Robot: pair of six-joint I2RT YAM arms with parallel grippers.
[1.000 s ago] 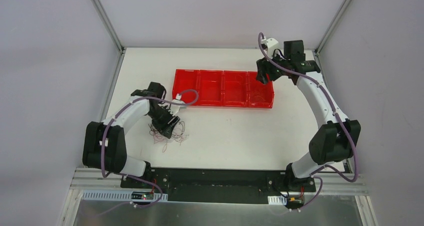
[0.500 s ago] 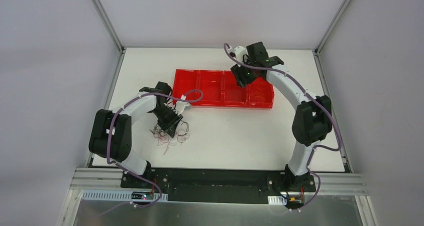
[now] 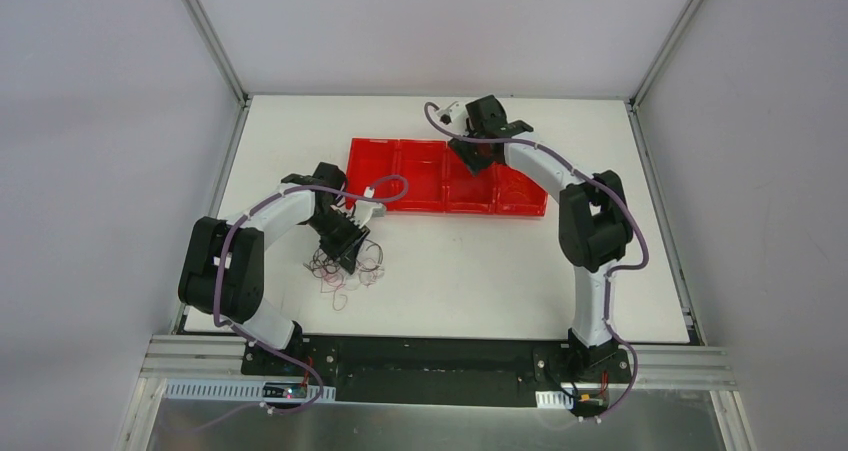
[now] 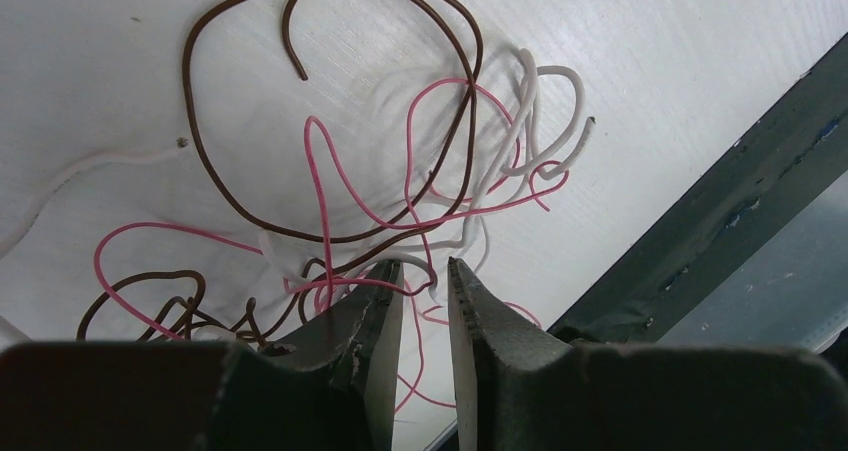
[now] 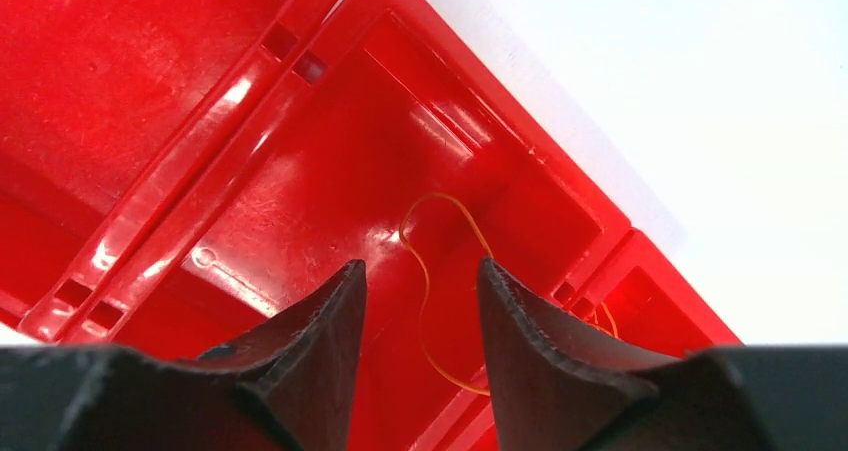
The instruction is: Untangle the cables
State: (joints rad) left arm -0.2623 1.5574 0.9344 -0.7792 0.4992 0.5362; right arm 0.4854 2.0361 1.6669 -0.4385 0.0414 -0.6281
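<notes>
Since a second ago the right arm has swung left from the far-right end of the red tray (image 3: 420, 209) to its second compartment from the right. The left gripper (image 3: 345, 243) has narrowed over the cables (image 3: 345, 268), which lie tangled on the white table (image 3: 480, 271) at the near left. Its jaws now stand a slim gap apart, tips among pink and white strands; whether any strand is pinched cannot be told. The right gripper (image 5: 420, 271) hangs released, empty, above a thin orange wire (image 5: 424, 291) in the tray.
</notes>
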